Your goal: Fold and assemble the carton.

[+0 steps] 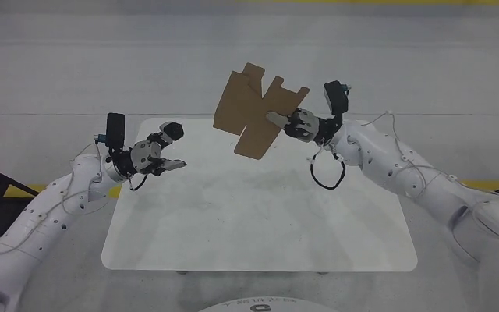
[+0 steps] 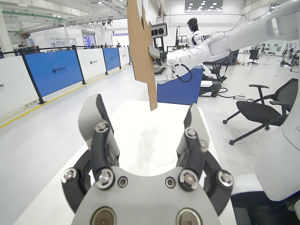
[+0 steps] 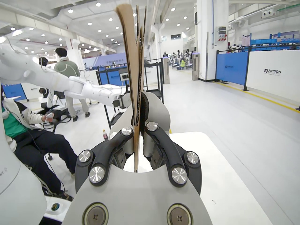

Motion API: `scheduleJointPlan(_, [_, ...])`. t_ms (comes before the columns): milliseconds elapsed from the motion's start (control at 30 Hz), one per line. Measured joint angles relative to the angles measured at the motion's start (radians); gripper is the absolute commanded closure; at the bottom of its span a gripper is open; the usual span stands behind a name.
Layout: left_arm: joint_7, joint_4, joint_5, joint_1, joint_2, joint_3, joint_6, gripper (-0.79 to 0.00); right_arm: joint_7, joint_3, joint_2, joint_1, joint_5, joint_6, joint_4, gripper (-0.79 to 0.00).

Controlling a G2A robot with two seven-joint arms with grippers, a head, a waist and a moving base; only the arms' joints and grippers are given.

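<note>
Right claw (image 1: 274, 119) clamped on flat brown cardboard carton (image 1: 249, 105), held upper centre clear of white tabletop (image 1: 257, 226), probably for folding access; left claw (image 1: 175, 147) apart, empty, mid-left, likely awaiting fold.

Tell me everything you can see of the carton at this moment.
The carton is a flat, unassembled blank of brown corrugated cardboard with notched flaps at its far end. It is tilted in the air above the far side of the white table, clear of it. Only the right gripper touches it, shut on one edge.
</note>
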Motion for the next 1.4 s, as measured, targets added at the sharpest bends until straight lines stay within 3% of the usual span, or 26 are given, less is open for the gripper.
scheduleJointPlan(200, [0.0, 0.0, -0.001, -0.001, 0.0, 0.001, 0.0, -0.785, 0.008, 0.001, -0.003, -0.013, -0.002, 0.003, -0.013, 0.0])
scheduleJointPlan(633, [0.0, 0.0, -0.001, -0.001, 0.0, 0.001, 0.0, -0.785, 0.125, 0.05, -0.028, -0.065, 0.537, 0.0, -0.024, 0.0])
scheduleJointPlan(1067, [0.0, 0.0, -0.001, -0.001, 0.0, 0.001, 0.0, -0.785, 0.192, 0.078, -0.029, -0.094, 0.586, 0.0, -0.04, 0.0])
scheduleJointPlan(1100, [0.0, 0.0, -0.001, -0.001, 0.0, 0.001, 0.0, -0.785, 0.225, 0.069, -0.03, -0.105, 0.618, 0.0, -0.068, 0.0])
scheduleJointPlan(1200, [0.0, 0.0, -0.001, -0.001, 0.0, 0.001, 0.0, -0.785, 0.472, 0.038, -0.026, -0.108, 0.867, 0.0, -0.146, 0.0])
scheduleJointPlan(1300, [0.0, 0.0, -0.001, -0.001, 0.0, 0.001, 0.0, -0.785, 0.851, 0.035, -0.018, -0.091, 1.303, 0.025, -0.153, 0.0])
scheduleJointPlan(1400, [0.0, 0.0, -0.001, -0.001, 0.0, 0.001, 0.0, -0.785, 1.269, 0.095, -0.014, -0.087, 1.771, 0.182, -0.117, 0.0])
